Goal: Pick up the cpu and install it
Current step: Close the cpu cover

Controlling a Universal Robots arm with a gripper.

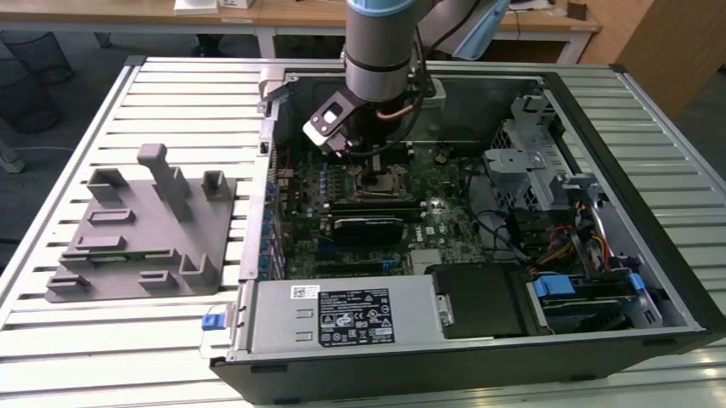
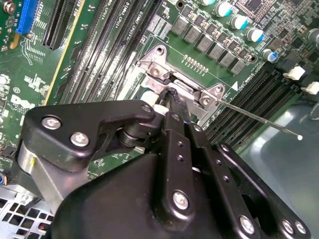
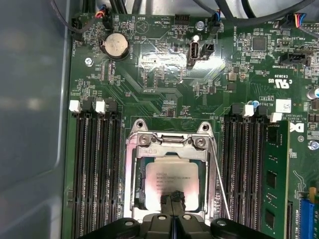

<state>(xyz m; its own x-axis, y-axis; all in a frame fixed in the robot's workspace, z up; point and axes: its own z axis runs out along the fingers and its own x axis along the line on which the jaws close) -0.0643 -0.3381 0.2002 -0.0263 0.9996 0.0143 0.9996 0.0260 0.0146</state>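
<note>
The cpu (image 3: 169,177), a silver-topped square chip, lies flat inside the metal socket frame (image 3: 132,174) on the green motherboard (image 3: 164,74) in the first wrist view. My gripper (image 3: 173,200) stands over the chip's near edge with its dark fingertips pressed together, and nothing shows between them. Whether the tips touch the chip I cannot tell. In the second wrist view the gripper (image 2: 171,97) points down at the socket frame (image 2: 154,64), which hides the chip. The exterior view shows the gripper (image 1: 363,163) low inside the open computer case, above the socket (image 1: 380,184).
A thin socket lever (image 3: 219,174) stands up beside the frame. Memory slots (image 3: 94,174) flank the socket, one holding a green module (image 3: 273,189). The case walls (image 1: 635,170), drive cage (image 1: 528,161) and power supply (image 1: 340,314) surround it. A grey tray with posts (image 1: 148,229) sits at the exterior view's left.
</note>
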